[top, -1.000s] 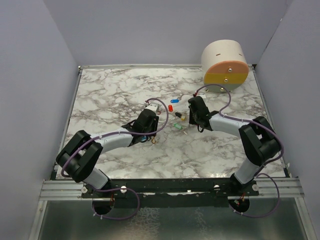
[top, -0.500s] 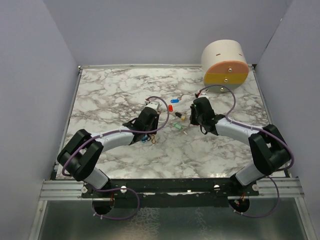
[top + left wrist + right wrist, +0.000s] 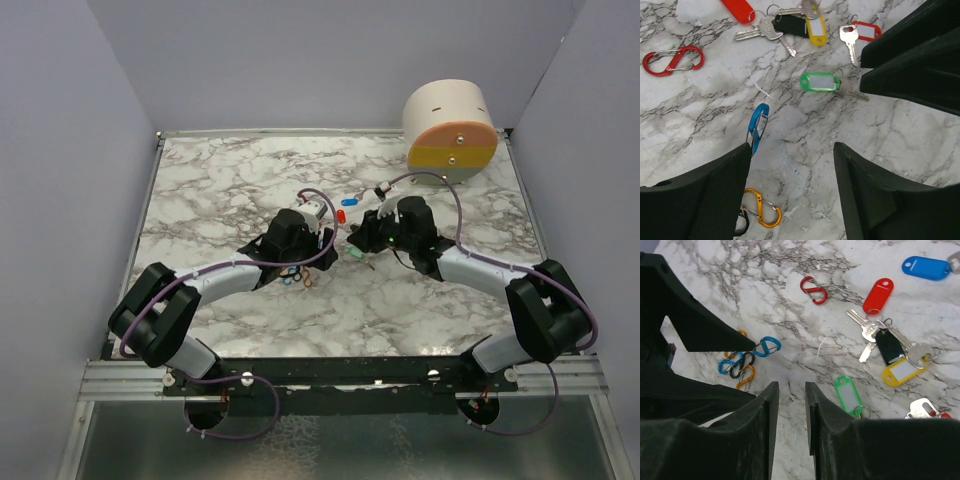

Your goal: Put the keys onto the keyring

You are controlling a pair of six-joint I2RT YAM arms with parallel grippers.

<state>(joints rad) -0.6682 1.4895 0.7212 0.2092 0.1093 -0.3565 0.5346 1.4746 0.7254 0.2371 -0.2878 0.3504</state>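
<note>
Though near the keyring (image 3: 738,366), white-labelled keys (image 3: 888,346) apart.

The keys (image 3: 885,342) lie clustered near the middle of the table (image 3: 220,190). The keyring (image 3: 740,367) lies just left of them, nearer the front edge. A cylinder (image 3: 450,128) lies on its side in the far right corner.

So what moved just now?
The right gripper swung round toward the keys, and its elbow went out to the right. The left gripper shifted slightly right; its jaws are open and hold nothing. The keys and the keyring stayed where they lay.
</note>
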